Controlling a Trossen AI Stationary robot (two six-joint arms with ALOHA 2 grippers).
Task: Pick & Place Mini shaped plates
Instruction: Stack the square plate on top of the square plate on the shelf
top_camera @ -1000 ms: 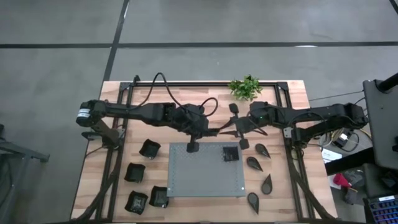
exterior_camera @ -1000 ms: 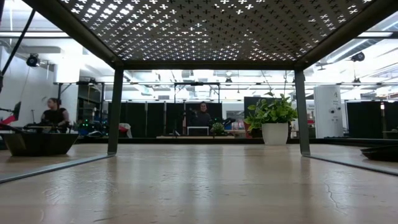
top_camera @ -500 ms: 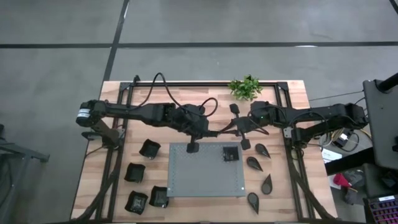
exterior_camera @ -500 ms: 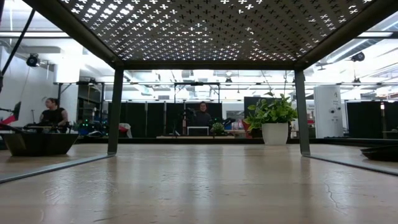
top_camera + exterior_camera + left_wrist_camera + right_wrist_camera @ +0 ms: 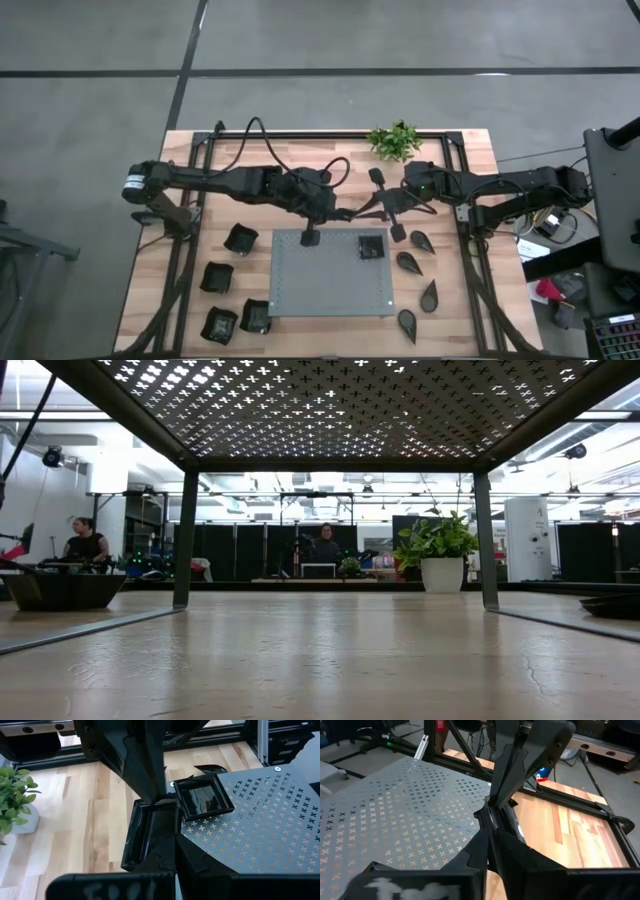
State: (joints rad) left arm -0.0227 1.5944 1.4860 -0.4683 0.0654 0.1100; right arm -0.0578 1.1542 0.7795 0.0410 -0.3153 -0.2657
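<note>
Along the left edge of the tabletop, four squarish plates sit loosely grouped and clear of the grey mat, with bare wood between them. The left arm reaches in above them to the mat's far edge, where the left hand is clamped shut on the rim of a held plate, tilted on edge in the air just off the mat's corner. A small square plate lies flat in the mat's far right corner; the rest of the mat is open. The right hand meets the held plate's rim from the other side; whether it grips cannot be told. Four teardrop plates line the mat's right edge, apart from it. The plant stands at the far edge.
</note>
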